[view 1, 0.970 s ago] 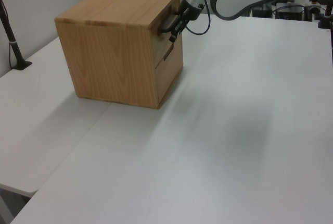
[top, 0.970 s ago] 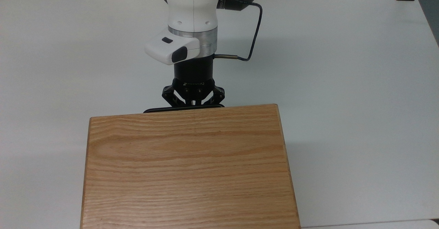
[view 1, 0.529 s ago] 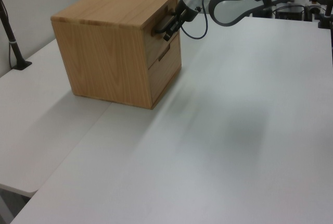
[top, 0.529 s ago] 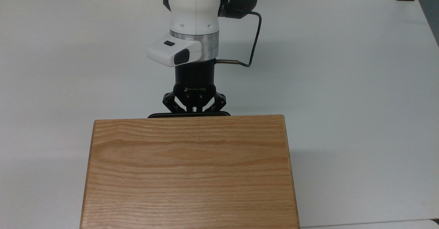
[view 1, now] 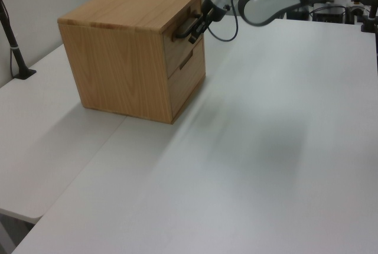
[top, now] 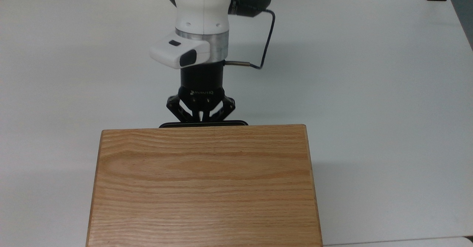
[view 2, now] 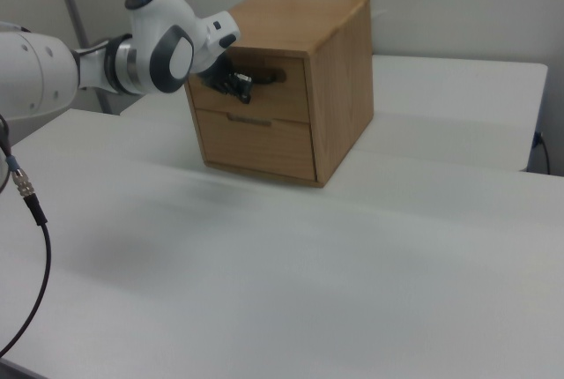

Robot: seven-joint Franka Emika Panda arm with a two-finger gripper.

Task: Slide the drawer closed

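My gripper (top: 200, 119) points steeply down toward the front face of the oak cabinet (top: 204, 188), at the level of the upper drawer (view 2: 256, 90). Its fingers are closed together, and their tips sit at the thin black bar handle (top: 203, 123) directly ahead of me; whether they touch the bar or stand just short of it I cannot tell. Nothing is held between them.

In the top view, the handle lies just beyond my fingertips, and my centreline meets it at about the middle of the bar. The broad oak-grained cabinet top extends away from me past the handle.

In the right view, the upper drawer front sits flush with the cabinet face, with no gap visible around it. My gripper (view 2: 233, 83) is at the handle (view 2: 263, 78), toward the right view's left end of the drawer front. A second drawer (view 2: 256, 141) lies directly below my gripper, also flush.

In the left view, my gripper (view 1: 198, 28) meets the handle (view 1: 183, 28) at the top front edge of the cabinet (view 1: 133, 59). The cabinet stands on the white table (view 1: 266, 147), which runs beneath and behind me.
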